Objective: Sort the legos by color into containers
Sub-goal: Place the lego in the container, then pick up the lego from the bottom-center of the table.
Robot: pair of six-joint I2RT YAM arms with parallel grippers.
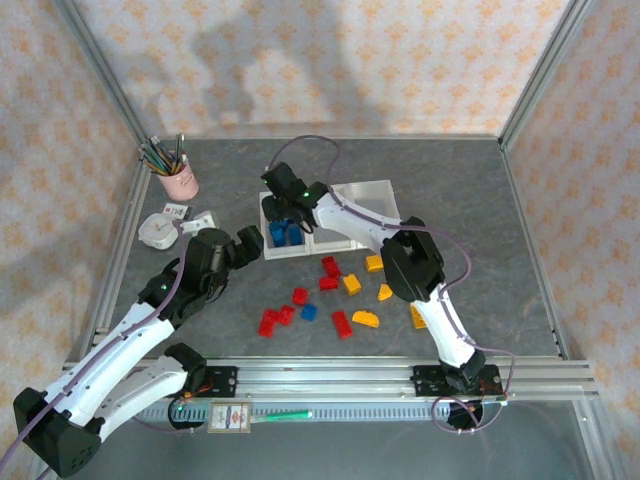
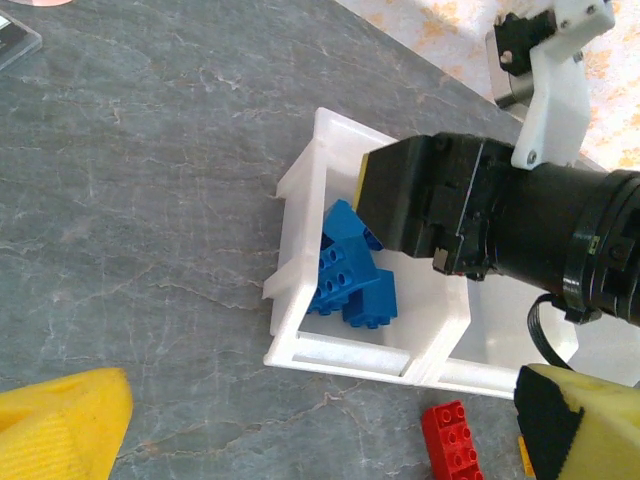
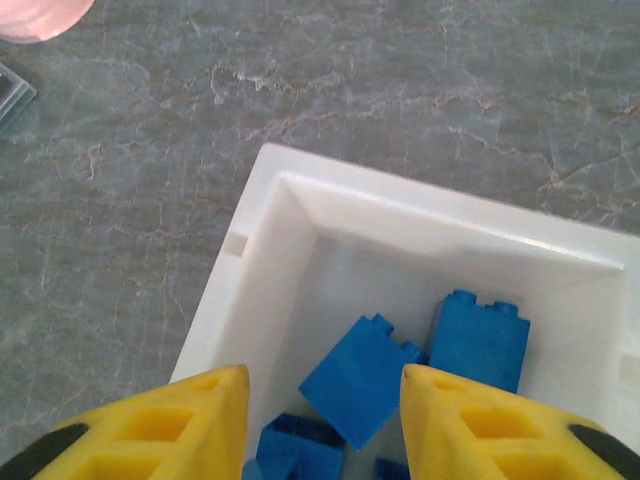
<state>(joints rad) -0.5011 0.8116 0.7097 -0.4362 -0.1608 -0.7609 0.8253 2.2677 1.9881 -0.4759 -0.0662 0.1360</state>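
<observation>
The containers are a row of white bins at the table's middle back. Several blue legos lie in its left bin. My right gripper hangs over that bin, open. A tilted blue brick lies below the gap between its yellow fingers, free of the left one. My left gripper stands wide open just left of the bin, nothing in it. Loose red, orange-yellow and one blue lego are scattered in front of the bins.
A pink pencil cup stands at the back left, with a round white object and small white pieces near it. A red brick lies close to the bin's front. An aluminium rail runs along the near edge.
</observation>
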